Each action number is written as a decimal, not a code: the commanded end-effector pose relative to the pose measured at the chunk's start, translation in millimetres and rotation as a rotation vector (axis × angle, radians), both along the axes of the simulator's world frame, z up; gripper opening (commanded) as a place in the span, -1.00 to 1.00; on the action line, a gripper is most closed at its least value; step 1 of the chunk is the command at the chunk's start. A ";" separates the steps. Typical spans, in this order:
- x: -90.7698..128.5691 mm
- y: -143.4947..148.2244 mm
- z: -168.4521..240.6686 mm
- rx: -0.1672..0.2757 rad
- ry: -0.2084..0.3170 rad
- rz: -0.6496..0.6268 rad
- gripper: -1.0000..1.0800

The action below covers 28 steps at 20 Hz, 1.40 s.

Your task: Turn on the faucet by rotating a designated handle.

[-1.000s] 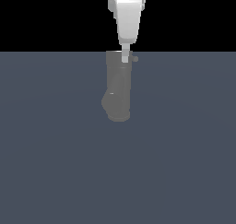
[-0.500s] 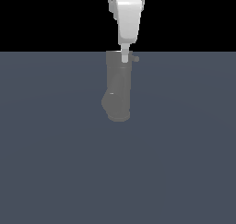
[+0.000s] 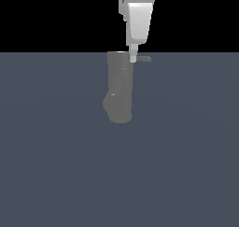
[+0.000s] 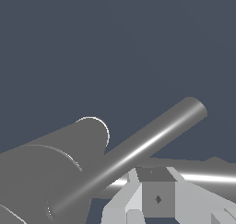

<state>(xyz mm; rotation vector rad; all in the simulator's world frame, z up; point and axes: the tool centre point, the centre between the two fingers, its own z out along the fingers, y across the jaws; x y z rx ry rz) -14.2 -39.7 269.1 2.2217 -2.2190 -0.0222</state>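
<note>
The faucet [image 3: 119, 88] is a thick dull grey column standing upright on the floor, with a bulged lower end. The handle [image 3: 144, 59] is a thin grey rod sticking out from the column's top toward the exterior view's right. My white gripper [image 3: 133, 58] comes down from above, and its narrow tip rests against the handle right beside the column's rim. The fingers look pressed together, with nothing between them. In the wrist view the column [image 4: 46, 172] and a long rod [image 4: 138, 149] lie close before my gripper [image 4: 156, 199]. A second bright rod [image 4: 207, 176] runs behind the fingers.
A flat dark blue-grey floor [image 3: 177, 165] spreads all around the faucet. The background above it is black.
My gripper has shifted a little toward the exterior view's right. The handle now sticks out further to that side than before. The column has not moved.
</note>
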 end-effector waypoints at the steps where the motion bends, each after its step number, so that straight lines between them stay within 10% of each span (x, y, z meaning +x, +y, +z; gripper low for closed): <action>1: 7.4 -25.0 0.0 -0.006 -0.010 -0.034 -1.00; 28: 46.2 -83.3 0.3 -0.009 -0.011 -0.065 -1.00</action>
